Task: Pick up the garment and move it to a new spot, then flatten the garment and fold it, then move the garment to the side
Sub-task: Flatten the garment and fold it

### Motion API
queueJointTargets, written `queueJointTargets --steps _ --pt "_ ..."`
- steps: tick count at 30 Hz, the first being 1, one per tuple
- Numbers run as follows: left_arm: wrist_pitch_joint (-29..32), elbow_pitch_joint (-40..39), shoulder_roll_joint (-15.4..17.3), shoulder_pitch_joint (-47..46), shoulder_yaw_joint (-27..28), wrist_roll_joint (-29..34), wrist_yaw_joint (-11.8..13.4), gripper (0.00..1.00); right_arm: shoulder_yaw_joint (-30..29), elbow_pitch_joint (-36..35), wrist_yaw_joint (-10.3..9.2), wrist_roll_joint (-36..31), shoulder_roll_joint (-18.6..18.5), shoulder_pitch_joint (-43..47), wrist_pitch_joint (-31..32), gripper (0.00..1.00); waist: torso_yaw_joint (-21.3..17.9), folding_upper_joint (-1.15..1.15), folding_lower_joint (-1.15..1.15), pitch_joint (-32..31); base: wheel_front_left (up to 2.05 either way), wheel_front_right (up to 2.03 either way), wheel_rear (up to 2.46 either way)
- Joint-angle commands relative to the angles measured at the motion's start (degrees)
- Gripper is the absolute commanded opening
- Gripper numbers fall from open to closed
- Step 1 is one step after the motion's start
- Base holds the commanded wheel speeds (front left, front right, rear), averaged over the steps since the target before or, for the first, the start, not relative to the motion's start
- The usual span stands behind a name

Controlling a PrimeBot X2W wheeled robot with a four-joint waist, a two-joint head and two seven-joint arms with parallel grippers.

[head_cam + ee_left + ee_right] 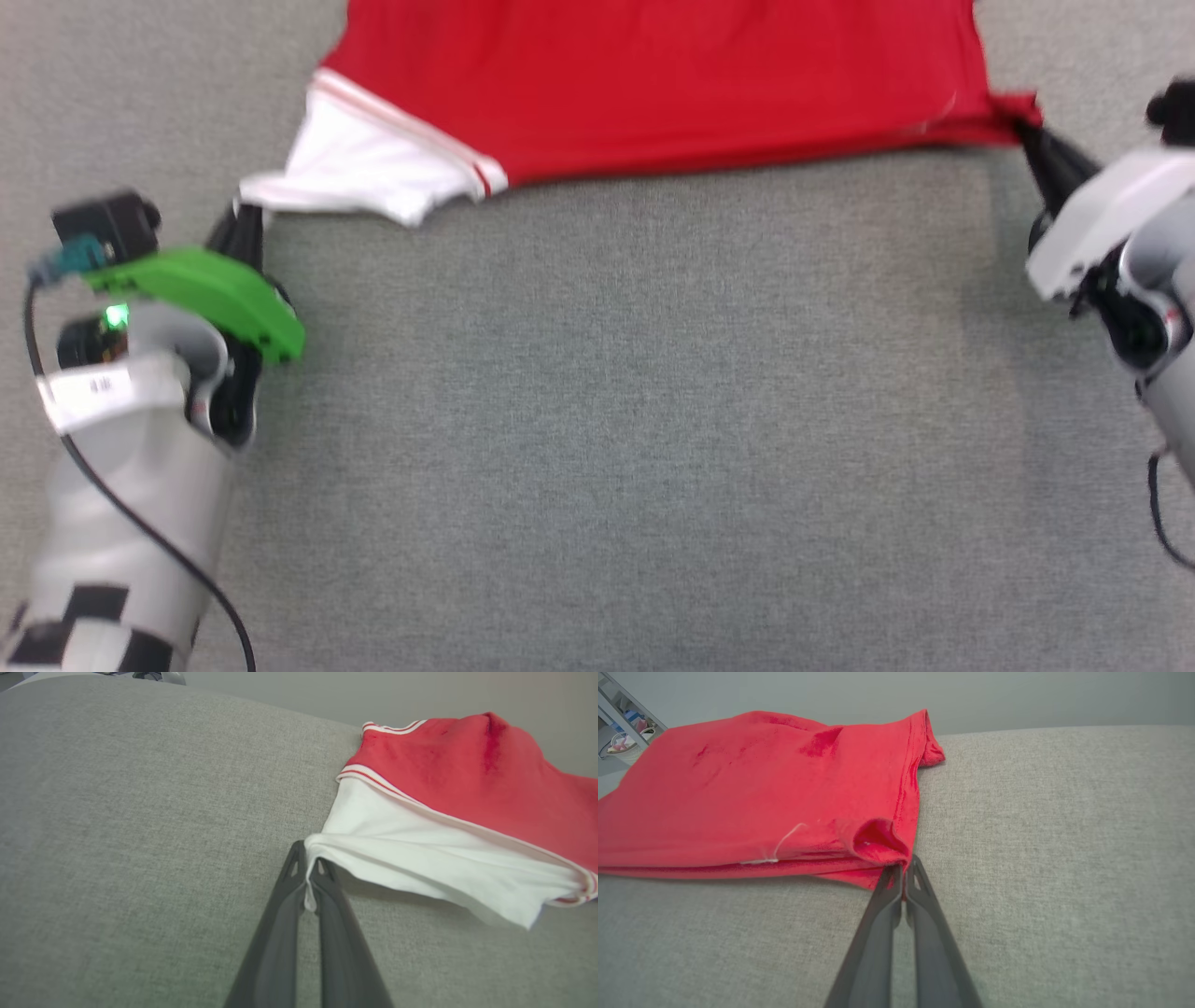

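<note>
Grey woven cloth (pixel 597 420) is covering the work surface, and the garment (pixel 653 84) is lying across it, stretching from the tip of the left gripper (pixel 246 213) over to the tip of the right gripper (pixel 1024 131). The left gripper's fingers are pinching the edge of the white sleeve (pixel 420 858), which is fanning out just ahead and to their right. The right gripper's fingers are pinching the red hem corner (pixel 878 847), with the red body spreading ahead to their left.

Grey counter (pixel 616 420) lies open between the two arms, from the robot's side up to the garment (pixel 653 84). That cloth, pinched taut between left gripper (pixel 245 222) and right gripper (pixel 1027 133), bars the far side.
</note>
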Motion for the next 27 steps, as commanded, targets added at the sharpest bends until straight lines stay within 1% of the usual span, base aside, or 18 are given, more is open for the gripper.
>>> queueJointTargets --steps 1,6,11,17,18,20,24,27 --pt "-0.81 -0.35 1.41 2.75 0.65 -0.72 0.38 0.0 -0.11 -0.43 -0.14 0.68 -1.48 2.2 -0.75 0.0 0.17 0.0 0.01 -5.18 0.0 0.0 0.0" --pt "-1.2 -4.32 2.17 12.34 0.41 -0.96 1.73 0.0 0.07 -3.78 -0.14 2.04 -2.5 10.76 -1.09 0.0 0.06 0.0 0.01 -10.48 0.0 0.0 0.0" --pt "0.32 -10.23 3.79 21.86 0.79 -1.97 3.98 0.0 -0.96 -8.04 -0.14 2.48 -4.08 19.04 -0.97 0.0 -0.26 0.0 0.01 -14.84 0.0 0.0 0.0" --pt "2.72 -20.55 5.49 34.58 2.63 -4.32 8.86 0.0 -3.29 -14.36 -0.14 1.95 -5.07 29.19 1.18 0.0 -0.94 0.0 0.01 -18.97 0.0 0.0 0.0" --pt "3.42 -23.15 5.67 37.25 2.89 -4.7 10.23 0.0 -4.37 -15.64 -0.14 1.91 -5.05 31.38 1.74 0.0 -0.93 0.0 0.01 -19.66 0.0 0.0 0.0" --pt "4.32 -26.62 6.01 40.78 3.22 -5.15 11.97 0.0 -5.97 -17.24 -0.14 1.56 -4.93 34.28 2.42 0.0 -0.94 0.0 0.01 -20.62 0.0 0.0 0.0" --pt "6.34 -34.28 6.96 48.97 4.21 -6.25 15.97 0.0 -10.3 -20.99 -0.14 0.02 -3.84 42.08 4.28 0.0 -0.74 0.0 0.01 -22.66 0.0 0.0 0.0" --pt "7.59 -39.41 7.57 54.09 5.09 -7.13 18.49 0.0 -14.05 -23.83 -0.14 -1.55 -2.28 47.23 5.51 0.0 -0.77 0.0 0.01 -23.51 0.0 0.0 0.0"
